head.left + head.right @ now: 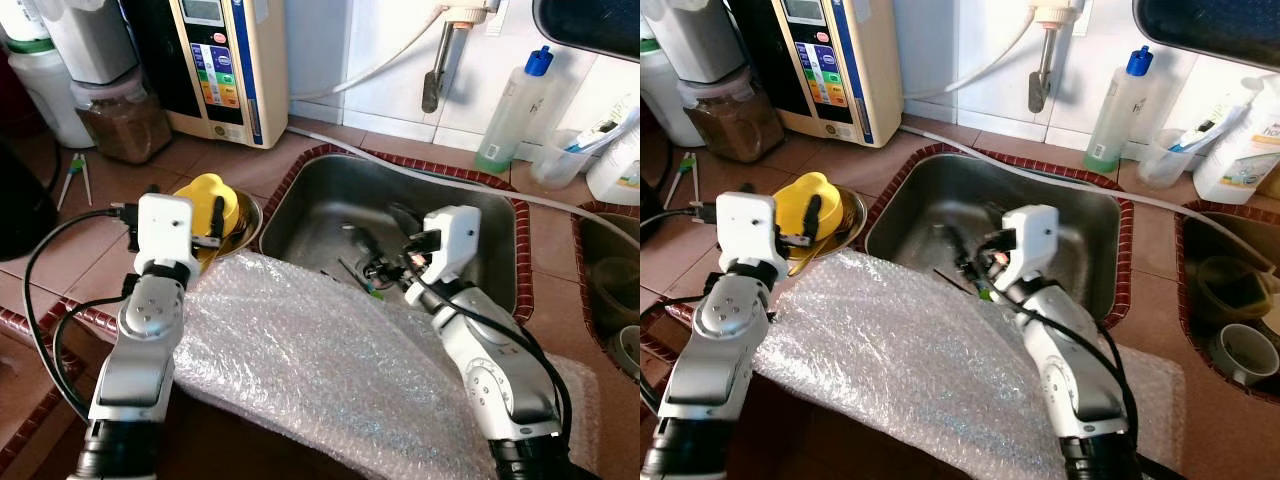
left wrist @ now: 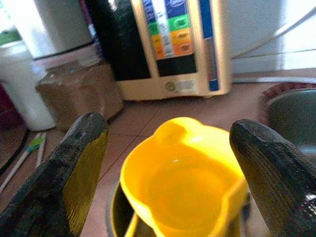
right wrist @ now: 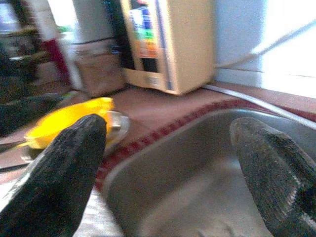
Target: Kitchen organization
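A yellow plastic cup [image 1: 207, 195] sits inside a metal bowl [image 1: 244, 226] on the tiled counter, left of the steel sink [image 1: 310, 200]. My left gripper [image 2: 173, 129] is open just in front of the cup, with one black finger [image 2: 81, 163] on each side of it and not touching it. Over the sink's near edge my right gripper [image 3: 170, 126] hangs open with nothing between its fingers [image 1: 385, 268]. Dark utensils [image 1: 352, 240] lie on the sink floor, partly hidden by that gripper.
A sheet of bubble wrap [image 1: 300, 350] covers the counter's front edge under both arms. A beige appliance [image 1: 225, 60] and a brown-filled jar [image 1: 120, 115] stand at the back left. Behind the sink stands a soap bottle [image 1: 510, 105]. A second basin [image 1: 1240, 350] holds cups.
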Robot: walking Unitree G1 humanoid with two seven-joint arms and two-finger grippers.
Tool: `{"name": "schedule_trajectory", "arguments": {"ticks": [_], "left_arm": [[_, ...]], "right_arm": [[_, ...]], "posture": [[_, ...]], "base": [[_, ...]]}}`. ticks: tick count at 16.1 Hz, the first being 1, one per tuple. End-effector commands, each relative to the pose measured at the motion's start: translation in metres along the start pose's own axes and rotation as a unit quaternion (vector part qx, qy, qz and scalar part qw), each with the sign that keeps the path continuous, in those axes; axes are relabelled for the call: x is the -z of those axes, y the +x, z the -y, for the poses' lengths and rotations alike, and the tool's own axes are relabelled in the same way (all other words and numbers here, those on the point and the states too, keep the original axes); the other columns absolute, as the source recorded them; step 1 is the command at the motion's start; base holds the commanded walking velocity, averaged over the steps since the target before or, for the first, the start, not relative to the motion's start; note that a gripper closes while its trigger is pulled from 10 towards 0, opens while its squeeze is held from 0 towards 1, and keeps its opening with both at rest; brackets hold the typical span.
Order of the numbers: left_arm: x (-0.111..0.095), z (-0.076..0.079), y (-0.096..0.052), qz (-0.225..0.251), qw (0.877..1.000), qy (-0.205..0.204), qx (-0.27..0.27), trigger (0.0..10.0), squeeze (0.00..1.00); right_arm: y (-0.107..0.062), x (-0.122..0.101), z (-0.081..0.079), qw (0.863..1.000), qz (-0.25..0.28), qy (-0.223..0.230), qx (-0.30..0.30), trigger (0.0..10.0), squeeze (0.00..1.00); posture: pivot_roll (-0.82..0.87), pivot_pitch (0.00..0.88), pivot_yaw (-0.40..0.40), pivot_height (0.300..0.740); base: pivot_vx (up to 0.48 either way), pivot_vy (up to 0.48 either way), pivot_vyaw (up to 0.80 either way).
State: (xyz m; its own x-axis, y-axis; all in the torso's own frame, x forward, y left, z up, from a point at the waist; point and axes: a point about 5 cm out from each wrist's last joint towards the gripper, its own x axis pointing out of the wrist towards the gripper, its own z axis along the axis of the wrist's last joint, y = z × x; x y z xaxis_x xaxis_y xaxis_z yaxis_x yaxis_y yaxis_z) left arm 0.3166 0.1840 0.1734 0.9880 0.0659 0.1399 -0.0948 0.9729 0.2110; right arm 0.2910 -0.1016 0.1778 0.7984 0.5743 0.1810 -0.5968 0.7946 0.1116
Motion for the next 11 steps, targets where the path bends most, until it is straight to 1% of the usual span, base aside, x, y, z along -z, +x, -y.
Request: {"name": "schedule_trajectory", "arguments": {"ticks": [1,2,3,4,5,6,7,9,10,11], "left_arm": [[-0.001,-0.006,0.004,-0.005,1.0,0.002,-0.017,10.0,1.0],[0.001,-0.009,0.008,-0.015,0.999,-0.006,-0.032,10.0,1.0],[0.003,-0.013,0.01,-0.027,0.998,-0.01,-0.049,10.0,0.88],[0.008,-0.015,0.013,-0.05,0.997,-0.021,-0.06,10.0,0.41],[0.011,-0.015,0.014,-0.063,0.995,-0.032,-0.066,10.0,0.0],[0.012,-0.015,0.015,-0.069,0.994,-0.04,-0.068,10.0,0.0],[0.023,-0.018,0.021,-0.11,0.988,-0.075,-0.081,10.0,0.0],[0.026,-0.018,0.026,-0.122,0.985,-0.092,-0.079,10.0,0.0],[0.026,-0.015,0.031,-0.134,0.982,-0.117,-0.067,10.0,0.0],[0.027,-0.013,0.033,-0.137,0.981,-0.118,-0.065,10.0,0.0]], "right_arm": [[0.001,-0.005,-0.009,1.0,0.005,0.0,-0.027,10.0,0.28],[0.0,-0.008,-0.014,0.999,0.004,0.005,-0.04,10.0,0.0],[0.0,-0.009,-0.018,0.998,0.004,0.014,-0.053,10.0,0.0],[-0.002,-0.01,-0.024,0.997,-0.001,0.016,-0.077,10.0,0.0],[-0.003,-0.01,-0.027,0.996,-0.003,0.017,-0.087,10.0,0.0],[-0.004,-0.01,-0.028,0.996,-0.004,0.017,-0.091,10.0,0.0],[-0.005,-0.013,-0.032,0.994,-0.005,0.025,-0.109,10.0,0.0],[-0.006,-0.014,-0.033,0.993,-0.007,0.026,-0.114,10.0,0.0],[-0.006,-0.014,-0.034,0.992,-0.009,0.023,-0.122,10.0,0.0],[-0.006,-0.014,-0.035,0.992,-0.008,0.023,-0.124,10.0,0.0]], "posture": [[0.0,0.062,0.02,0.74],[0.0,0.06,0.019,0.74],[0.0,0.058,0.02,0.74],[-0.01,0.057,0.023,0.74],[-0.01,0.058,0.024,0.74],[-0.01,0.058,0.024,0.74],[-0.01,0.059,0.028,0.74],[-0.01,0.058,0.029,0.74],[-0.01,0.057,0.03,0.74],[-0.01,0.055,0.029,0.74]], "base": [[0.0,0.0,0.0],[0.0,0.0,0.0],[0.0,0.0,0.0],[0.0,0.0,0.0],[0.0,0.0,0.0],[0.0,0.0,0.0],[0.0,0.0,0.0],[0.0,0.0,0.0],[0.0,0.0,0.0],[0.0,0.0,0.0]]}}
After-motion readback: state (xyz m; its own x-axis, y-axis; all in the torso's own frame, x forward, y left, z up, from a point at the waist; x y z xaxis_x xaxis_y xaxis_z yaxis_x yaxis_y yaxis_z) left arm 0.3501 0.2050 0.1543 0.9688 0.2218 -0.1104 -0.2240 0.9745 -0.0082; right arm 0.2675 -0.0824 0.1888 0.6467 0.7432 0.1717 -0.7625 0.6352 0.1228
